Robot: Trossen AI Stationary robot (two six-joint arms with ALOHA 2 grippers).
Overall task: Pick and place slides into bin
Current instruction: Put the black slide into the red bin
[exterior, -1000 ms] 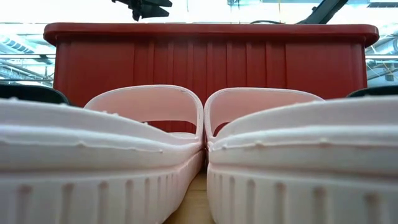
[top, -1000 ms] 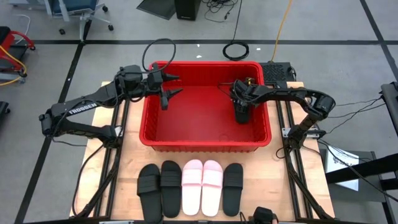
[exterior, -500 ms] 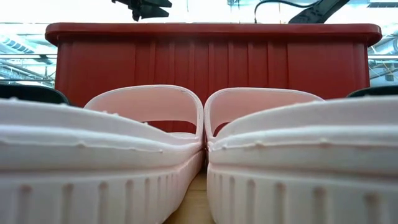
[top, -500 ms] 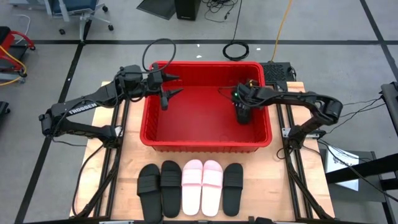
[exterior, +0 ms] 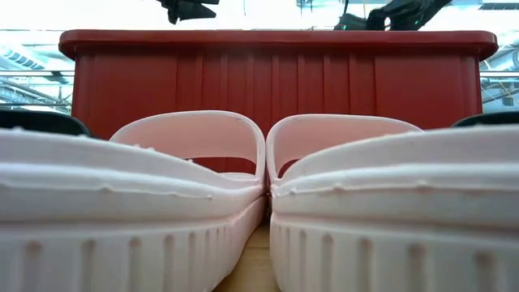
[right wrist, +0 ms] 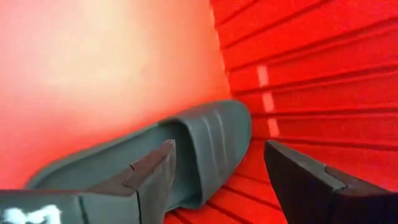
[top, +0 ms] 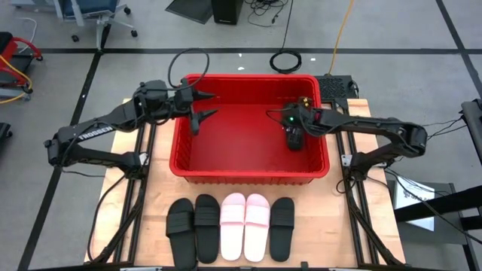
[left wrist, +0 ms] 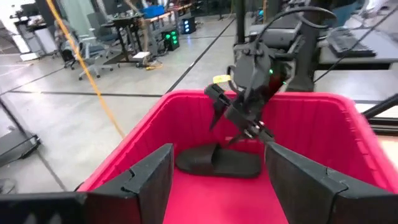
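One black slide (top: 296,141) lies sole down on the floor of the red bin (top: 188,154), close to its right wall. My right gripper (top: 292,129) hangs open just above it, fingers slanting down and apart from the slide (right wrist: 186,155). My left gripper (top: 215,104) stands open, nearly level, over the bin's far left part, with nothing between its fingers (left wrist: 149,180). In front of the bin, a row of slides lies on the table: two black (top: 181,226) (top: 205,226), two pink (top: 232,226) (top: 257,226) and one black (top: 282,226).
The bin fills the table's middle and far part; its near wall (exterior: 276,81) rises behind the pink slides (exterior: 195,162). Bare wooden table (top: 151,218) shows left and right of the row. Rails run along both table sides, and cables lie on the floor beyond.
My right gripper has risen off the black slide inside the bin and drawn back a little, its arm swinging toward the table's right edge. The slide has stayed flat on the bin floor by the right wall.
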